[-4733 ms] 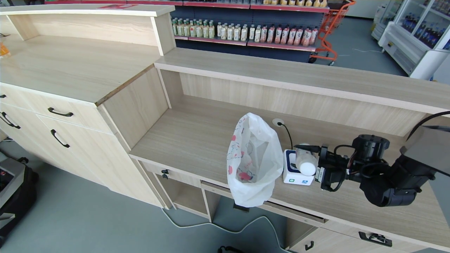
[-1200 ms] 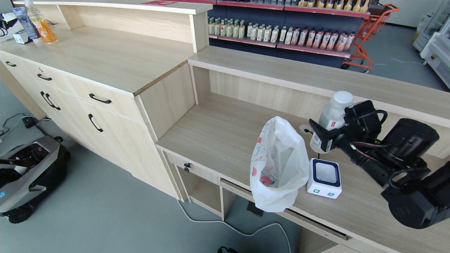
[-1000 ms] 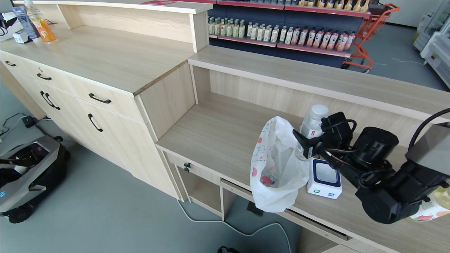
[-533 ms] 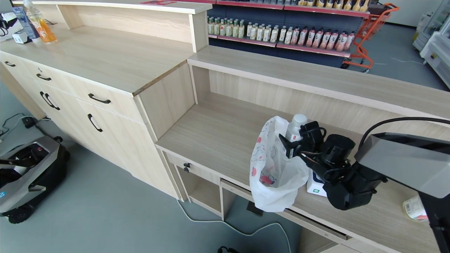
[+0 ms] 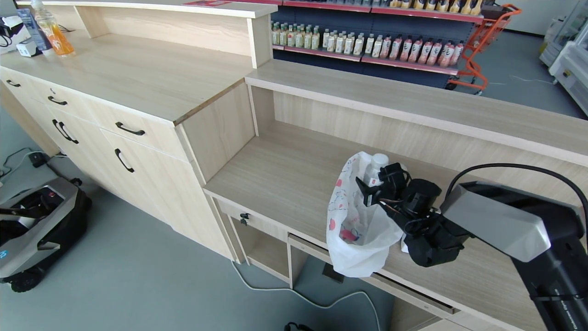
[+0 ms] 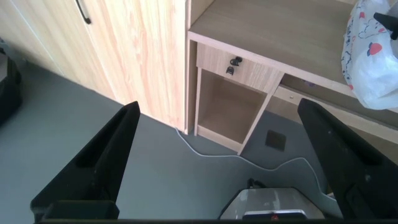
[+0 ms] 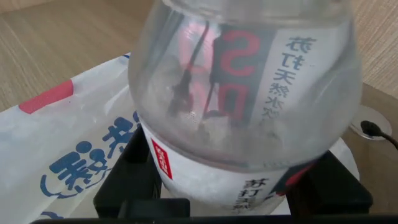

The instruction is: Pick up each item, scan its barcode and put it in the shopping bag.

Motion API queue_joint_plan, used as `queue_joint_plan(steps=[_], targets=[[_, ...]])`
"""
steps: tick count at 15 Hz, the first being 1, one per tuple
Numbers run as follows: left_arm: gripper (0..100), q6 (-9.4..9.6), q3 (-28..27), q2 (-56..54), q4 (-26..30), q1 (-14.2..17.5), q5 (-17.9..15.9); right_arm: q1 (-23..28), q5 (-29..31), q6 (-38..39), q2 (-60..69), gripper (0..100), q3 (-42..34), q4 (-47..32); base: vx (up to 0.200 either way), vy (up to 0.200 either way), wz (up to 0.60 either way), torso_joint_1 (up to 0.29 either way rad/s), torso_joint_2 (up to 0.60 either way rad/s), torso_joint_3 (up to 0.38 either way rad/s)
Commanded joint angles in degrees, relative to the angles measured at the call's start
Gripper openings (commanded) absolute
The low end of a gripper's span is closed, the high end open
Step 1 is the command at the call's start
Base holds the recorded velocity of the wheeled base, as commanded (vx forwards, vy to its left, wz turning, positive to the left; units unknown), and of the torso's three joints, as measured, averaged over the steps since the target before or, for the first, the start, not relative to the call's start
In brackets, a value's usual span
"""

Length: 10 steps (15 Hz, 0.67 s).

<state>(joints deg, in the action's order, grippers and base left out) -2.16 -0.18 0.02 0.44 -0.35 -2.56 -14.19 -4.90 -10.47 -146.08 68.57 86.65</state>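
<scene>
since half a second ago the right gripper (image 5: 373,192) has carried the bottle (image 5: 374,166) leftward; clamped on its body, cap up, so it can drop into the shopping bag (image 5: 342,230) just beneath; left gripper (image 6: 211,149) idle, jaws apart.

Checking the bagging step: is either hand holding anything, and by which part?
The right hand holds the bottle by its labelled body, at the bag's mouth. The left hand is open and empty.

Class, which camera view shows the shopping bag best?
Head view: the whole shopping bag stands open at the counter edge. Left wrist view catches its heart-printed side; right wrist view has printed white plastic under the bottle, possibly the bag.
</scene>
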Motion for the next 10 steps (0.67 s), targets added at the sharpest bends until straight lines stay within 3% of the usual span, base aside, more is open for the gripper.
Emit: queue_joint_plan(steps=[1, 7, 8, 10], targets=[[100, -0.04, 0.0, 0.0, 0.0, 0.0, -0.1, -0.1, 0.0, 0.4, -1.8, 0, 0.3, -0.1, 0.000, 0.000, 0.00, 0.000, 0.00, 0.000], [100, -0.04, 0.0, 0.0, 0.0, 0.0, 0.0, -0.5, 0.0, 0.5, -2.6, 0, 1.5, -2.2, 0.000, 0.000, 0.00, 0.000, 0.00, 0.000], [100, -0.04, 0.0, 0.0, 0.0, 0.0, 0.0, -0.5, 0.1, 0.5, -2.3, 100, 1.2, -2.2, 0.000, 0.000, 0.00, 0.000, 0.00, 0.000], [100, -0.04, 0.0, 0.0, 0.0, 0.0, 0.0, -0.5, 0.1, 0.6, 0.0, 100, 0.8, -2.5, 0.000, 0.000, 0.00, 0.000, 0.00, 0.000]])
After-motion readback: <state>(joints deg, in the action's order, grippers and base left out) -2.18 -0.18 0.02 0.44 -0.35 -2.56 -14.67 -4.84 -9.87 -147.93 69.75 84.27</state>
